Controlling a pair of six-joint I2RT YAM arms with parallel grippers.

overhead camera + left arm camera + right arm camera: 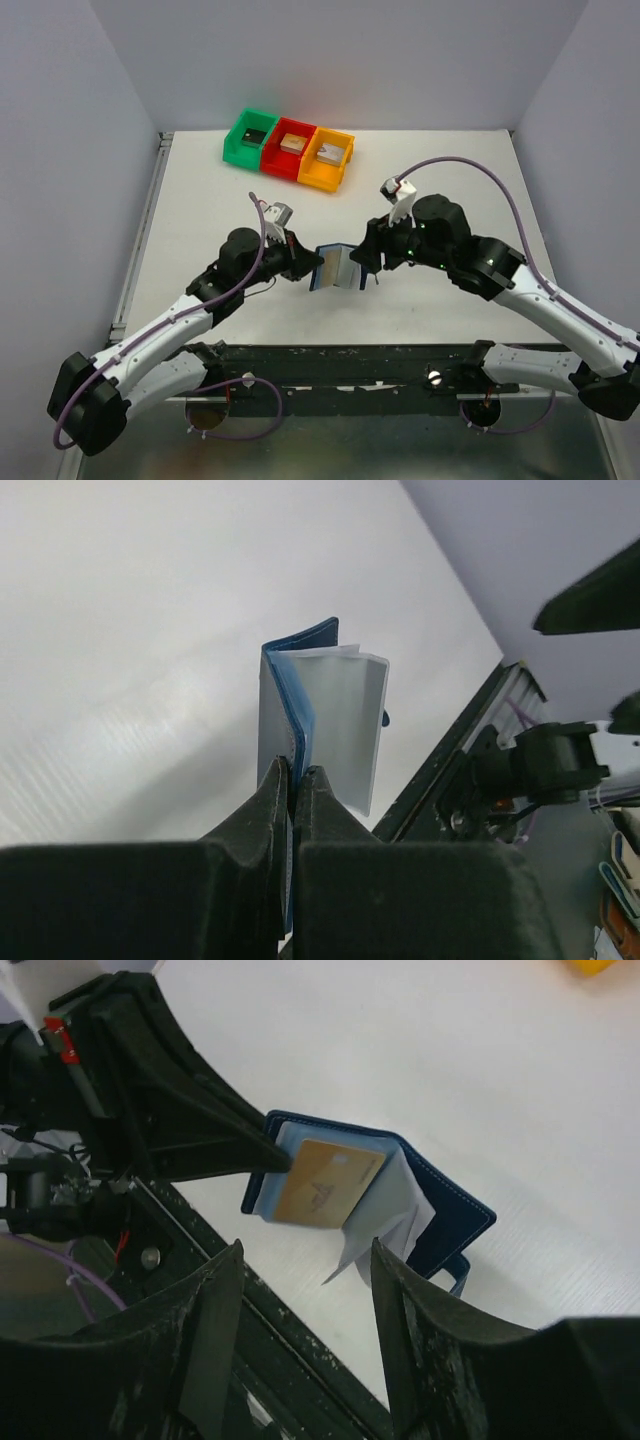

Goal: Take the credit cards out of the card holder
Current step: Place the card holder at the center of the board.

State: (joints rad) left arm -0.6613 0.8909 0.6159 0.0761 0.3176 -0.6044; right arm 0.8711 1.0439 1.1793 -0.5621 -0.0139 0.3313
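The dark navy card holder (pixel 340 265) is held open in the air above the table's front. My left gripper (pixel 293 772) is shut on the edge of its left cover (pixel 300 680), beside a pale flap (pixel 345 720). In the right wrist view a tan-gold credit card (pixel 325 1185) lies in the open card holder (pixel 450 1210), and pale flaps (pixel 400 1210) fan out beside the card. My right gripper (pixel 305 1260) hangs just in front of the card holder with its jaws apart. Only a flap's tip reaches between them. The other cards are hidden.
Green (pixel 250 137), red (pixel 290 148) and orange (pixel 327 158) bins stand in a row at the back of the table, each with a small block inside. A dark rail (pixel 350 360) runs along the table's near edge, just below the card holder.
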